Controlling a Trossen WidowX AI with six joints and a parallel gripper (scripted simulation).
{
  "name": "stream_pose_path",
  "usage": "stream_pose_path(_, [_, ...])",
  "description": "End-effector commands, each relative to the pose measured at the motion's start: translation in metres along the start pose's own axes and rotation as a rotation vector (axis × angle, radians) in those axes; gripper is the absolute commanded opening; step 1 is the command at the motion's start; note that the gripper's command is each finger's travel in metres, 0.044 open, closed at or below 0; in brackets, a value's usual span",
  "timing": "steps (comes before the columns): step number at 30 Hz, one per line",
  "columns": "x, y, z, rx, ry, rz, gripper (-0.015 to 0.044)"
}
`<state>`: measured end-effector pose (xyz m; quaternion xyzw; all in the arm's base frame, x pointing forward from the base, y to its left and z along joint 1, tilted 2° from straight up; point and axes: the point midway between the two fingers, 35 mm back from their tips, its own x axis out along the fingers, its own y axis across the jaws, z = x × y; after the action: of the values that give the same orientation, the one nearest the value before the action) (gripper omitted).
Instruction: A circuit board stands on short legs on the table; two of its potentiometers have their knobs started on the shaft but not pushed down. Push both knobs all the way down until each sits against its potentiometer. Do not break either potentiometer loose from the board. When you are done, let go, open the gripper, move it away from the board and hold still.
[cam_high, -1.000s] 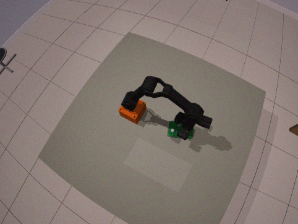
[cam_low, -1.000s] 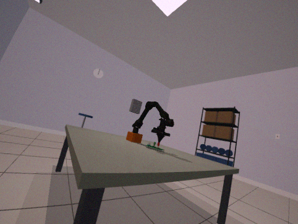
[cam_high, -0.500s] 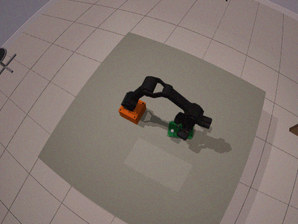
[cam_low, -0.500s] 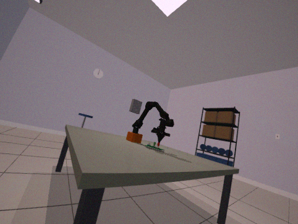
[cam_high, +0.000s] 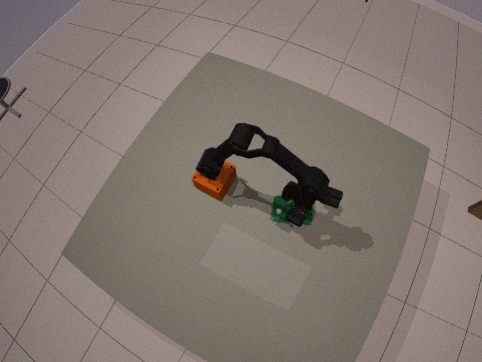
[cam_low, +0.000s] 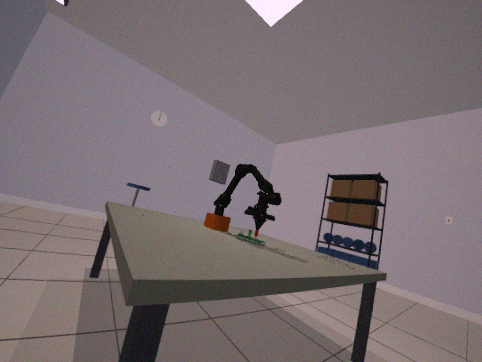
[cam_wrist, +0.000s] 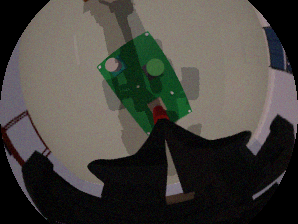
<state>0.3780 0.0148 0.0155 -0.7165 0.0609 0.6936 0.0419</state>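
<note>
The green circuit board (cam_wrist: 131, 85) (cam_high: 276, 218) (cam_low: 243, 237) stands on the table. A white knob (cam_wrist: 112, 64) (cam_high: 278, 211) is at one corner, and a green knob (cam_wrist: 155, 67) (cam_low: 250, 232) stands beside it. A red knob (cam_wrist: 159, 114) (cam_low: 256, 233) is at the other end of the board. My gripper (cam_wrist: 161, 122) (cam_low: 257, 229) is shut and points down, with its tips at the top of the red knob, partly hiding it in the wrist view. I cannot tell whether tips and knob touch, nor how far each knob sits down on its shaft.
The orange arm base (cam_high: 213, 184) (cam_low: 217, 222) stands on the table (cam_high: 150, 210) (cam_low: 200, 260) on one side of the board. A paler rectangle (cam_high: 257, 267) marks the table top near the board. A shelf rack (cam_low: 354, 200) stands beyond the table.
</note>
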Motion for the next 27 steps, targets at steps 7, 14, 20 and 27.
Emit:
stream_pose_path(7, [0.0069, -0.0003, -0.0011, -0.003, -0.003, -0.001, 0.0000])
stream_pose_path(14, [0.0082, -0.0003, -0.0011, -0.003, -0.003, -0.001, 0.0000])
stream_pose_path(20, [0.0084, -0.0003, -0.0011, -0.003, -0.003, -0.001, 0.0000])
stream_pose_path(27, [0.0090, -0.0003, -0.0011, -0.003, -0.003, -0.001, 0.0000])
